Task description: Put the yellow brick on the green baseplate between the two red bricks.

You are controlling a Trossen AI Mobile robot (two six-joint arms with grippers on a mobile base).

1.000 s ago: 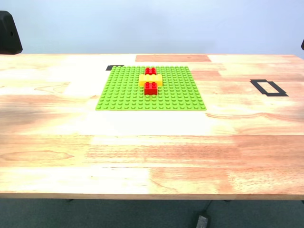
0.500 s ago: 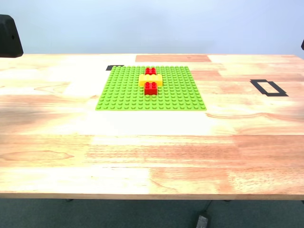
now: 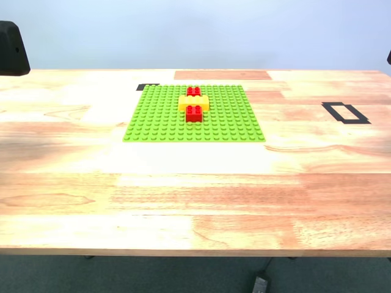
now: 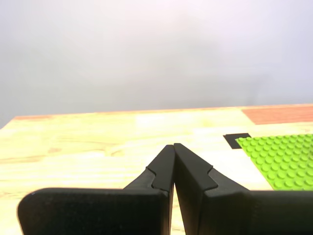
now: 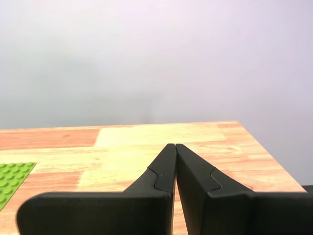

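- Green baseplate (image 3: 194, 115) flat on the wooden bench (image 3: 195, 195), toward the far side, about midway across the exterior view.
- Yellow brick (image 3: 193, 102) seated on the baseplate, its long side running across the exterior view, touching a red brick on each side.
- Two red bricks: far red brick (image 3: 193, 91) just behind the yellow one, near red brick (image 3: 194, 113) just in front; all three in one line running away from the camera.
- First gripper (image 4: 173, 146) clenched, fingertips pressed together with nothing between them; a corner of the baseplate (image 4: 283, 159) and a black tape patch (image 4: 235, 140) beyond it.
- Second gripper (image 5: 175, 146) likewise clenched and empty, above bare bench near its far edge; a corner of the baseplate (image 5: 11, 178) at the frame's side.
- Black tape rectangle (image 3: 346, 112) on the bench toward the exterior view's right, well apart from the baseplate.
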